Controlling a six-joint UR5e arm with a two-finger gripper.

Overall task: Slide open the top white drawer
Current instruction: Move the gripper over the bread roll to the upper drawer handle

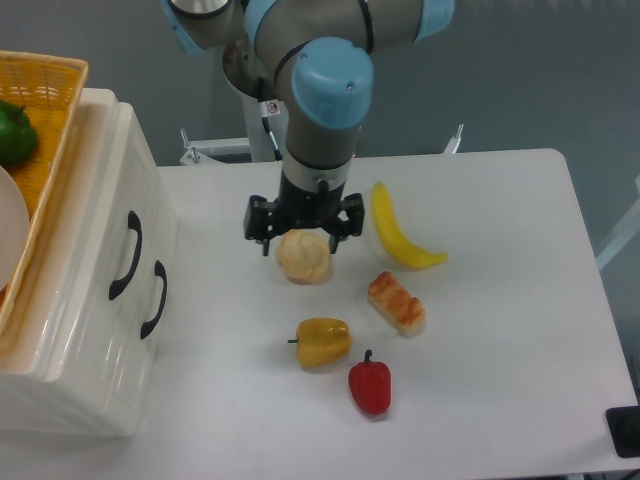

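The cream-white cabinet (95,330) stands at the left of the table, its front facing right. The top white drawer (105,215) is shut, with its curved black handle (127,255) on the front. The lower drawer's handle (153,298) sits just beside it. My gripper (301,246) hangs open over the table's middle, well right of the cabinet. Its fingers (265,246) straddle a beige bun (304,260) from above, and they do not touch it.
A yellow banana (398,238), a grilled bread piece (396,302), a yellow pepper (322,342) and a red pepper (370,386) lie on the white table (500,300). A wicker basket (45,110) with a green pepper (14,134) rests on the cabinet.
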